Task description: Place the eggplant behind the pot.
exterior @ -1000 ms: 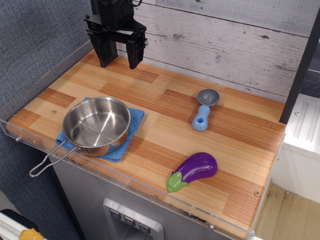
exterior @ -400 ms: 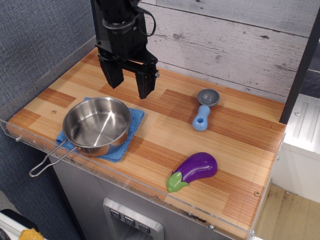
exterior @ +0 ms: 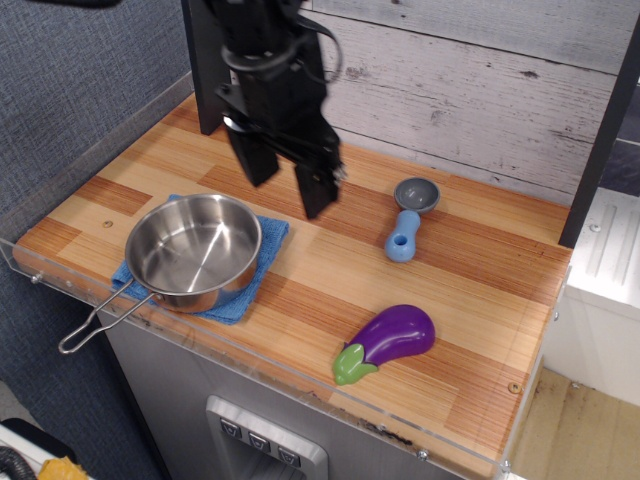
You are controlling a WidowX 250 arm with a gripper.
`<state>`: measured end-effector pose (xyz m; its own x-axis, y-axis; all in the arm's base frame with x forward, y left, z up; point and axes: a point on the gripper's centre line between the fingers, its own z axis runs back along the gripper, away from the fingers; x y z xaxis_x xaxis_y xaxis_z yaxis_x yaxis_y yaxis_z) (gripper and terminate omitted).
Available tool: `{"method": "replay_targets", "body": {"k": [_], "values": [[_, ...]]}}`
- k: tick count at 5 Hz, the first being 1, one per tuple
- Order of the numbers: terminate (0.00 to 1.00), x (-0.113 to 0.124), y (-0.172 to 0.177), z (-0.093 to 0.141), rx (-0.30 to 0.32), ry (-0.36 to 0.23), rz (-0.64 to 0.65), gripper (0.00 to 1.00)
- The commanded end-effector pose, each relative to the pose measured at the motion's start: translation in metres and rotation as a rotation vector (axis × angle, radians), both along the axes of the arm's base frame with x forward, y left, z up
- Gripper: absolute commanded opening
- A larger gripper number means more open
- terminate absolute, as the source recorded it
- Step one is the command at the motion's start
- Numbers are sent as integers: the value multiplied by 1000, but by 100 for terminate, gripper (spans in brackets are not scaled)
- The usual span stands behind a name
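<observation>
Looking down from the only camera view, a wooden table [exterior: 330, 250] with light and dark stripes fills most of the picture. Behind it stands a wall of grey-white planks [exterior: 470, 90].

A black robot arm hangs over the back part of the table. Its gripper [exterior: 289, 180] points down. The two black fingers [exterior: 316, 186] are spread apart with a clear gap between them. Nothing is held in that gap. The gripper is up in the air and touches no thing on the table. It hangs just behind and a bit to the right of the pot.

The pot [exterior: 193, 250] is shiny and round and has nothing inside. It sits on a blue cloth [exterior: 262, 262] near the front left side of the table. Its thin wire handle [exterior: 95, 324] sticks out toward the front left edge.

The eggplant [exterior: 388, 341] is purple and glossy with a green cap. It lies on its side near the front edge, on the right part of the table. The green end points to the front left. It is well apart from the pot and from the gripper.

A small scoop [exterior: 408, 222] with a blue handle and a grey bowl lies farther back, between the eggplant and the wall. It is to the right of the gripper.
</observation>
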<state>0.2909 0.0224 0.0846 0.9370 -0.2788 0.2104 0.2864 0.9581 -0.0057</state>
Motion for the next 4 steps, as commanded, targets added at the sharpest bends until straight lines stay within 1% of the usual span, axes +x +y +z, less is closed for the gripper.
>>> {"method": "replay_targets", "body": {"k": [1, 2, 3, 4], "values": [[0, -41, -59, -11, -42, 22, -168, 100], [0, -59, -77, -14, -56, 25, -231, 100], [0, -62, -94, -24, -29, 43, -290, 100], [0, -55, -101, -42, 18, 40, -301, 100]]}}
